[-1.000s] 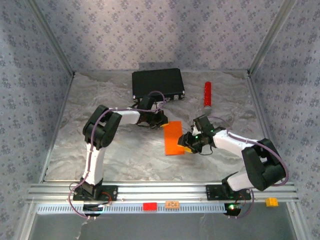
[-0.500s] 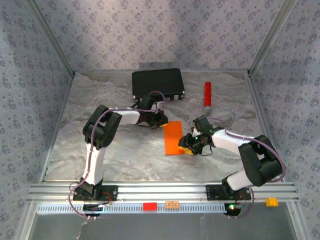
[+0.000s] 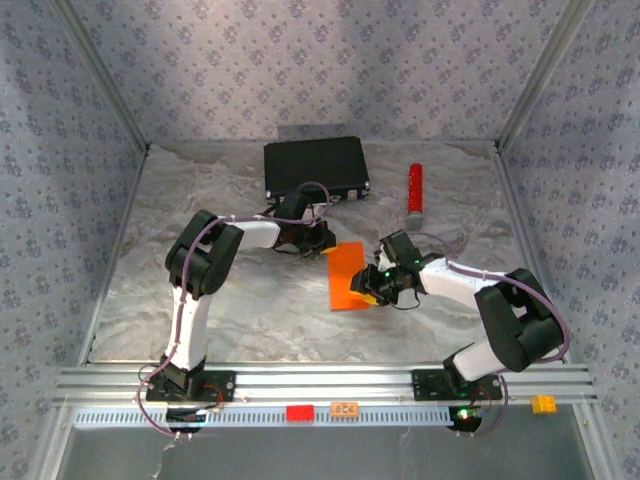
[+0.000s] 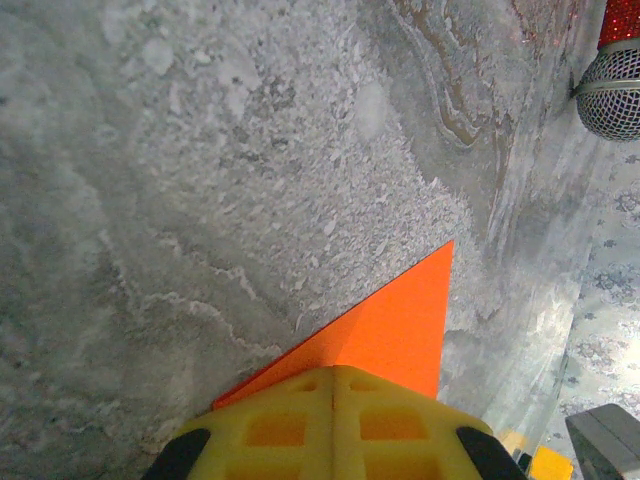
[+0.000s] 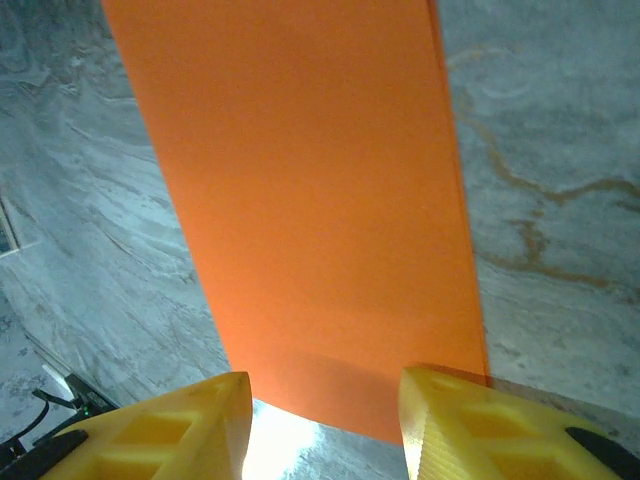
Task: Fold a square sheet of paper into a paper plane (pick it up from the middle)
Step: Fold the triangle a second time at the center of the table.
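While closed left hand (image 4: 333, 385) touches orange paper (image 4: 395, 320), right hand (image 5: 325, 395) parted at edge.

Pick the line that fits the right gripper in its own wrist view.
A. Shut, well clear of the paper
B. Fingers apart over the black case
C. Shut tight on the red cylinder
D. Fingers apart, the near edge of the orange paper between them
D: the right gripper has its yellow fingers spread, and the near edge of the orange sheet of paper lies in the gap between them.

Soft, even light throughout; a bright glare patch between the slightly blurred right fingers (image 5: 170, 430)
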`<state>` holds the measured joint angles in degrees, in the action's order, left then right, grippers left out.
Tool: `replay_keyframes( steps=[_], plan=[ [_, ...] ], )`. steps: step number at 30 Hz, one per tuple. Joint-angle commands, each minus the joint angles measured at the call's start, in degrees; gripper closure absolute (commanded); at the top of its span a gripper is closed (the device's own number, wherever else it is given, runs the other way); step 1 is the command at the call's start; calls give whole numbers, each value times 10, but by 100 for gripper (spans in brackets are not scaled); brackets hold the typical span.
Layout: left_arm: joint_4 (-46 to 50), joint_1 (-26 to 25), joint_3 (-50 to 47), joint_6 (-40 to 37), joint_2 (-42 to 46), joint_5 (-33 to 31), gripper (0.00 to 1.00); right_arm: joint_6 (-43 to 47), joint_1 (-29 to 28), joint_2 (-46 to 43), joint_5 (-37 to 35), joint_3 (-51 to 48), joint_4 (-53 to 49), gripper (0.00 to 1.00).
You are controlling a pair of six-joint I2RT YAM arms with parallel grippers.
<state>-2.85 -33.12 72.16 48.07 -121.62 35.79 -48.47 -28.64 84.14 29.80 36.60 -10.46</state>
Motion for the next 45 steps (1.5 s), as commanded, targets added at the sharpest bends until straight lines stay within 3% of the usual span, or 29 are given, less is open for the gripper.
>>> replay_keyframes(
  steps=[1,5,12,20,37,45],
  plan=[
    [30,-17,-5,-1,-31,-4,95,7,-1,-11,6,13,-6,55],
    [31,-17,-6,-2,-27,-5,95,-19,-17,-51,1,-4,-14,55],
    [29,-17,-8,-3,-27,-4,95,-116,-53,-84,16,-76,66,51],
    [29,-17,-7,-3,-30,-3,95,-151,-72,-63,12,-89,115,48],
    [32,-17,-4,-3,-33,-2,95,-161,-76,-22,28,-91,137,47],
    [34,-17,-2,-4,-35,-2,95,-159,-80,-43,23,-95,129,47]
  ],
)
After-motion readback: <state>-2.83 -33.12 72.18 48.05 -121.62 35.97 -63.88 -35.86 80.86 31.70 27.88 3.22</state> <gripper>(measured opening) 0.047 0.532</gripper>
